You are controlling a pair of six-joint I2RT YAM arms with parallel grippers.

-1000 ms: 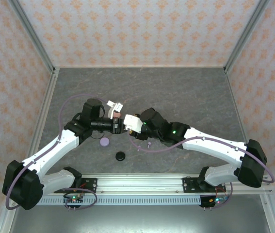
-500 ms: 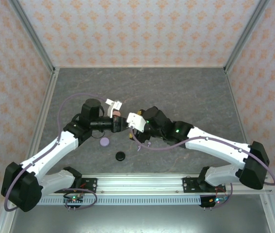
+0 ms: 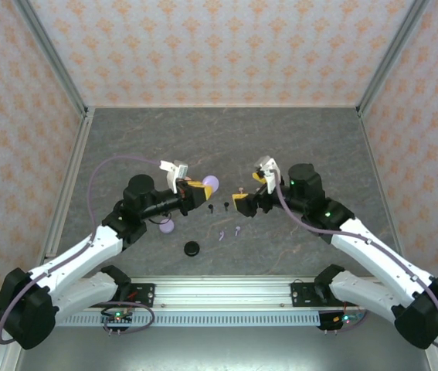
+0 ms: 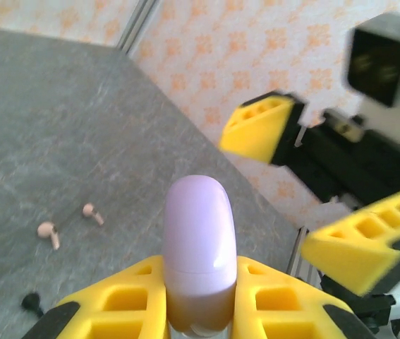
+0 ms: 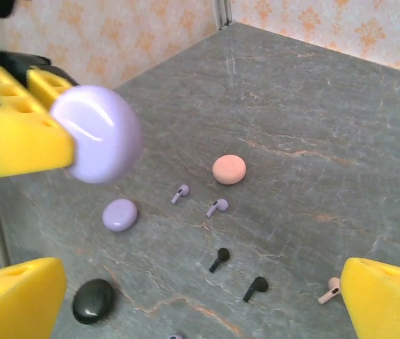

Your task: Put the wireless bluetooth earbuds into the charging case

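Left jaws grip the lavender case (image 4: pixel 198 247) (aloft, seemingly shut); right jaws gape empty; earbuds (image 5: pixel 219 207) lie loose on the worktop (image 3: pixel 303 139), none inserted.

A grey desk (image 3: pixel 303 147) with a marbled, stone-like pattern and faint pale veins fills the floor of the enclosure. Three walls close it in: the back wall (image 3: pixel 219 46), left wall (image 3: pixel 10 124) and right wall (image 3: pixel 431 124), all papered in pale pink with rows of small orange floral motifs. Slanting aluminium posts (image 3: pixel 51 54) mark the two back corners where the walls meet. Along the near edge runs a silver rail (image 3: pixel 219 290), with a slotted strip (image 3: pixel 226 318) just below it and a plain grey metal ledge (image 3: pixel 219 352) nearest the camera.
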